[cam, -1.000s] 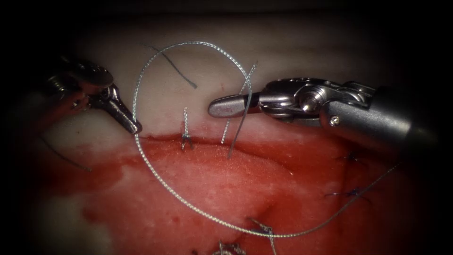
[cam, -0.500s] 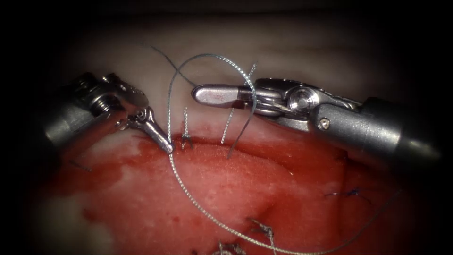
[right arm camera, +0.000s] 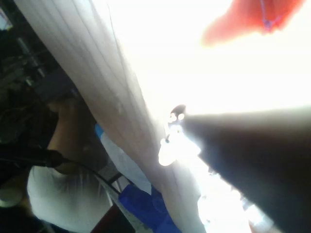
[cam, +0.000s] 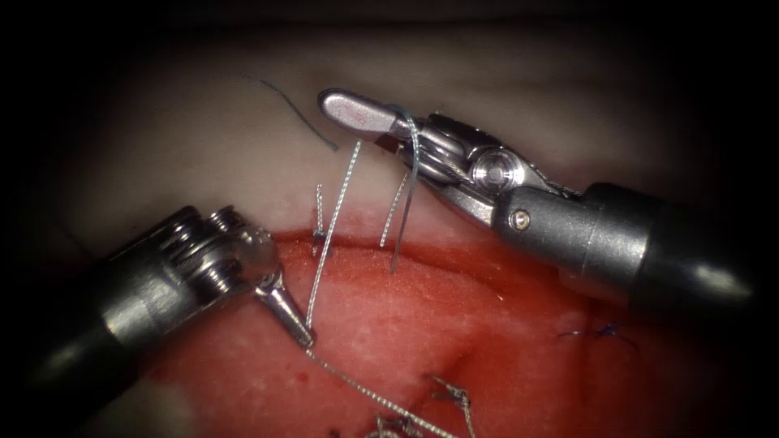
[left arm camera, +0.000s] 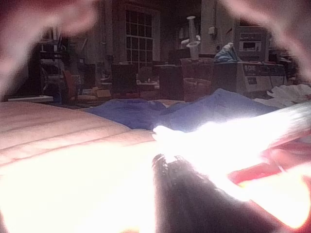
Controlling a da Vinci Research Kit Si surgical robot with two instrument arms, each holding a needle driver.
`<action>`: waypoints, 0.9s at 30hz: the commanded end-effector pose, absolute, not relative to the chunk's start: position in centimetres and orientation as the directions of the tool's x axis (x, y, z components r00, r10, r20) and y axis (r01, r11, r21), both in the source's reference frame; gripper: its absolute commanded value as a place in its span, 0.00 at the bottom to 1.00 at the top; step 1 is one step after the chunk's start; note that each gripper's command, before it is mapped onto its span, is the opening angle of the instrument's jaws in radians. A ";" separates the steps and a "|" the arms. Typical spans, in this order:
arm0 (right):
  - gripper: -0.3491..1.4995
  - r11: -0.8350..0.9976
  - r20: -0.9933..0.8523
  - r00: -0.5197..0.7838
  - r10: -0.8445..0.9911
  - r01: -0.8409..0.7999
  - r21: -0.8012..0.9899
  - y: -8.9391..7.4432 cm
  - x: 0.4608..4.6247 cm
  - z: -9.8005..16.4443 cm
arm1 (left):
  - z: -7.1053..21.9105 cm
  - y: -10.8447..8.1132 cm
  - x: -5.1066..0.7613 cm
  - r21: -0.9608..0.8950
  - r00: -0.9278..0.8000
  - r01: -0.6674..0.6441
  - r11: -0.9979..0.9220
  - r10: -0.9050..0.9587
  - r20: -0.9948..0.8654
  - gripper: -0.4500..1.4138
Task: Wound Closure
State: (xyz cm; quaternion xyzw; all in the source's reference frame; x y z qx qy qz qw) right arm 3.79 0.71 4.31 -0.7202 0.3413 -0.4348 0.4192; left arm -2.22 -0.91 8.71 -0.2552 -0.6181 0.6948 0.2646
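Slanting in from lower left, left gripper [cam: 304, 337] pinches the thread [cam: 333, 215] over the tissue [cam: 389, 316]; right gripper [cam: 345, 109], pressed together, carries a thread loop.

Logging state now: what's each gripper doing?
Left gripper: shut on the thread.
Right gripper: shut, thread looped over it, not held.

Braided thread [cam: 333, 212] runs taut from the red-stained tissue [cam: 381, 316] up over the cut [cam: 454, 253], beside two knotted stitches [cam: 320, 235].
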 end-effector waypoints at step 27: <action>0.00 -0.767 0.720 -0.394 -0.571 -0.057 -0.639 0.5 4.06 4.6 | 8.0 -0.5 -2.05 -0.890 -0.808 0.079 -0.448 0.495 -0.321 0.00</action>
